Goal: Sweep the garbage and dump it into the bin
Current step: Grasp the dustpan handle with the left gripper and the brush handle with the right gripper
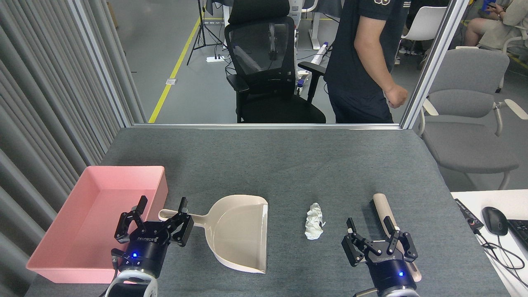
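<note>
Small crumpled white tissue wad (314,220) (the garbage) sits on the grey felt tabletop (288,161), between the beige plastic dustpan (239,233) and a beige brush handle (385,214). Pan mouth faces the wad, prob. so it can be swept straight in. L gripper (162,205) is spread wide, empty, fingers either side of the pan handle's end w/o touching that I can see. R gripper (369,227) also spread, empty, just by the brush handle. Shallow pink plastic tray (93,264) (the bin) lies left of the pan, close for dumping. Nothing swept yet.
</note>
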